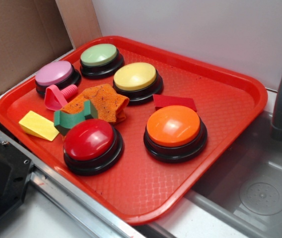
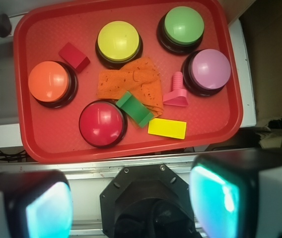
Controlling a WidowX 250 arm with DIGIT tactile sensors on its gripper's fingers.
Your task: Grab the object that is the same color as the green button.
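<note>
Five buttons on red tray, tool high above

Five domed buttons sit on a red tray (image 1: 220,163): green button (image 1: 99,54) at the far corner, pink button (image 1: 54,74), yellow button (image 1: 135,76), orange button (image 1: 174,126), red button (image 1: 89,139). Dark green block (image 1: 74,118) with arched notch lies near the tray's middle, resting against an orange cloth (image 1: 101,101) and just beside the red button. Yellow wedge (image 1: 38,125) and pink screw toy (image 1: 59,96) lie close by; a red block (image 1: 175,102) sits between the yellow and orange buttons. Tool (image 2: 131,208) hangs well above the tray's near edge, fingers (image 2: 215,198) spread wide, holding nothing.
</note>
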